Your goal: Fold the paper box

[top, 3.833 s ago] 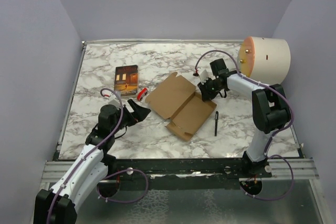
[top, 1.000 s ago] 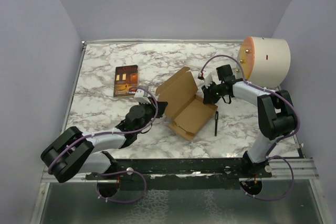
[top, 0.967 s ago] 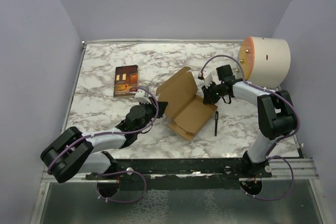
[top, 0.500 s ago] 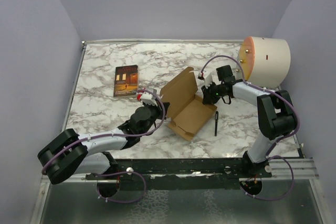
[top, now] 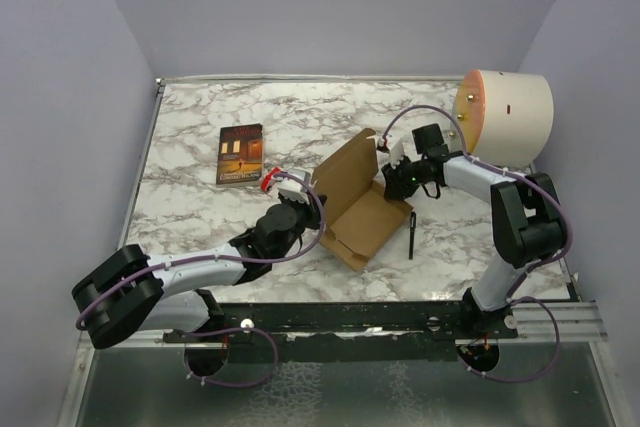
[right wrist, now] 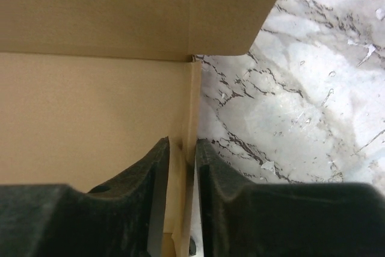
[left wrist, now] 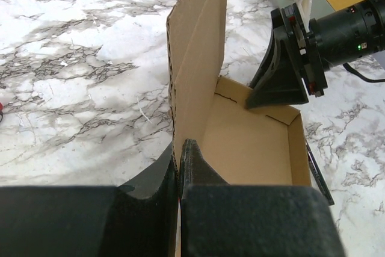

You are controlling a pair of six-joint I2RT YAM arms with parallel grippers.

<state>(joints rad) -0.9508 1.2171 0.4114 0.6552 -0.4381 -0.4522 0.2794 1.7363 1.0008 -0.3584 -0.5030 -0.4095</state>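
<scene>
The paper box [top: 365, 217] is brown cardboard lying mid-table, its lid panel [top: 345, 172] raised steeply from the tray. My left gripper [top: 311, 192] is shut on the near edge of that lid; in the left wrist view the fingertips [left wrist: 179, 148] pinch the lid [left wrist: 195, 58] with the tray floor [left wrist: 252, 142] beyond. My right gripper [top: 392, 179] sits at the box's far right corner. In the right wrist view its jaws [right wrist: 181, 144] straddle the upright side wall [right wrist: 191, 100], slightly parted and not squeezing it.
A dark book [top: 240, 153] lies at the back left, with a small red item [top: 268, 179] close to my left wrist. A black pen [top: 411, 234] lies right of the box. A large cream cylinder [top: 505, 112] stands at the back right.
My left gripper has swung right and forward, tipping the lid from a shallow slope to nearly upright. The right gripper's jaws have eased apart around the side wall.
</scene>
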